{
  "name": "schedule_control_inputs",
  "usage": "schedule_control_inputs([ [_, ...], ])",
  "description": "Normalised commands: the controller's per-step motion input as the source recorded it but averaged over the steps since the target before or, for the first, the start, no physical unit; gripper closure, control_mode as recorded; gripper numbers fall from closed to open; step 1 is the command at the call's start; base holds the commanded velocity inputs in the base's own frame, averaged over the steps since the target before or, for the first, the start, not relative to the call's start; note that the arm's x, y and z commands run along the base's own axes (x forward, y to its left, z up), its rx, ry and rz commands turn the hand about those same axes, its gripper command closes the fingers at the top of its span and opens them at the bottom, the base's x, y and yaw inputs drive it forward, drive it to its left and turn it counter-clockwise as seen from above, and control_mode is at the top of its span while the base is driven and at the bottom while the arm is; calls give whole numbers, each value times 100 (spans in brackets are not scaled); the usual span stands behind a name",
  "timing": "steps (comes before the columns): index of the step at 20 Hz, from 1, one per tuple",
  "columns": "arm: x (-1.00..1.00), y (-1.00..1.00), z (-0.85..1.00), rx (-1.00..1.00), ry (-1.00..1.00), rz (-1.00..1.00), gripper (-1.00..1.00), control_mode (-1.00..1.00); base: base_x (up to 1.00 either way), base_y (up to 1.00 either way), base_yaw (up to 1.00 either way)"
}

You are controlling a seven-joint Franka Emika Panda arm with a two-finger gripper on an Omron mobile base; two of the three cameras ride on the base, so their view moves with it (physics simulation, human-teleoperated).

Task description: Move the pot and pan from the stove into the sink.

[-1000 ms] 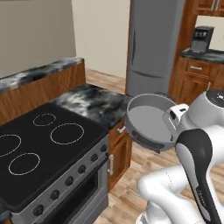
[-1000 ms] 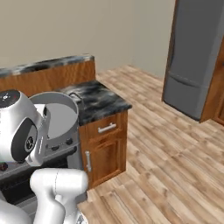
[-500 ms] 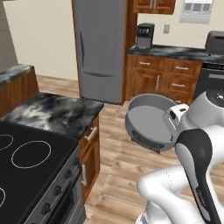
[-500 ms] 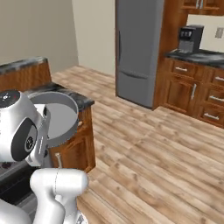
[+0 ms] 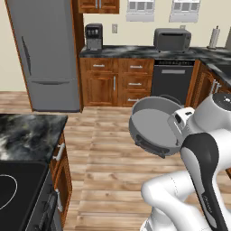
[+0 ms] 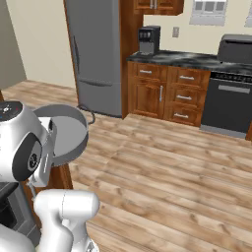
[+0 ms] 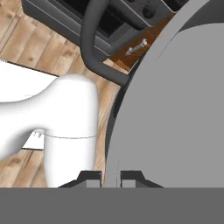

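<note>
1. Left base view: the grey pot (image 5: 153, 126) hangs roughly upright in the air over the wooden floor (image 5: 108, 153), pale inside facing up, at the end of the arm. A corner of the stove (image 5: 18, 189) sits low on the left beside marble counter (image 5: 27, 131). No readable writing.
2. Right base view: the pot (image 6: 66, 133) is beside the arm's white wrist, well clear of the refrigerator (image 6: 96, 54).
3. Hand view: the gripper (image 7: 111, 177) is clenched on the pot's rim (image 7: 114, 144), with the loop handle (image 7: 94, 48) above.
</note>
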Motion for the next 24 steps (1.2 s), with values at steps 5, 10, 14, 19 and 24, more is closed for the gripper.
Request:
schedule_control_inputs([
  [5,0,0,0,0,0,0,100,100,1,-13,-50],
  [10,0,0,0,0,0,0,100,100,1,-13,-50],
  [14,0,0,0,0,0,0,100,100,1,-14,-50],
  [19,0,0,0,0,0,0,100,100,1,-14,-50],
  [24,0,0,0,0,0,0,100,100,1,-14,-50],
])
